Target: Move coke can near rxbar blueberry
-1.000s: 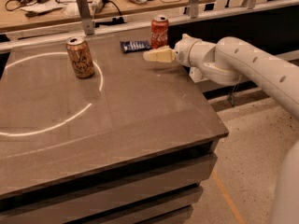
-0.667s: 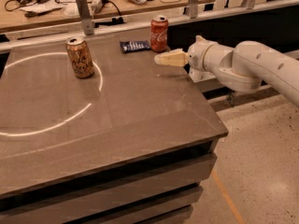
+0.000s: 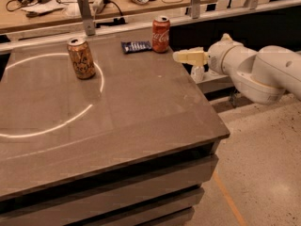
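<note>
The red coke can [image 3: 161, 34] stands upright at the far right of the brown table [image 3: 117, 107]. The dark blue rxbar blueberry [image 3: 136, 46] lies flat just left of the can, almost touching it. My gripper [image 3: 181, 57] hangs off the table's right edge, a short way right and in front of the can, with its cream fingers [image 3: 188, 56] pointing left. It holds nothing.
A tan-gold patterned can [image 3: 81, 58] stands upright on the table well to the left of the bar, inside a bright ring of light. A cluttered wooden workbench [image 3: 94, 1] with metal posts runs behind the table. Speckled floor lies to the right.
My gripper and arm have pulled back to the right, from over the table near the can to beyond the table's right edge. The cans and the bar have not moved.
</note>
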Robot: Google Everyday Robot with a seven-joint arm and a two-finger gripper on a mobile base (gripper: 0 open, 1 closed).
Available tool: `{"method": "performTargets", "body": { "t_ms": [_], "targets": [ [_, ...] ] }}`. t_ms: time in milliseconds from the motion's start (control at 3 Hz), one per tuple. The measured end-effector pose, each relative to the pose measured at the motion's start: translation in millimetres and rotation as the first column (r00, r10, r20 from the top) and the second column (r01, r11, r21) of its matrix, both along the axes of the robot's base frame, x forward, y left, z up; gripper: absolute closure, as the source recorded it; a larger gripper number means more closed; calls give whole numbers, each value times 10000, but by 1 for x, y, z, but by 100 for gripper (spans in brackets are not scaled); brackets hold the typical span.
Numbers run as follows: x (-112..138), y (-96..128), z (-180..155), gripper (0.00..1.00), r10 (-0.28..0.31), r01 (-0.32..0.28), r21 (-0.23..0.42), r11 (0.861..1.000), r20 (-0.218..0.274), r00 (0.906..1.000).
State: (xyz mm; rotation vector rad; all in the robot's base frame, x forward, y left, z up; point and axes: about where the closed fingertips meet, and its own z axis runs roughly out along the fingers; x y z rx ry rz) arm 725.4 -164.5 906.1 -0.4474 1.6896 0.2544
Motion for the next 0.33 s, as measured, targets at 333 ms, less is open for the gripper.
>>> {"method": "performTargets", "body": {
  "t_ms": [333],
  "targets": [
    [0,0,0,0,0,0,0,10000,0,10000]
  ]
}}
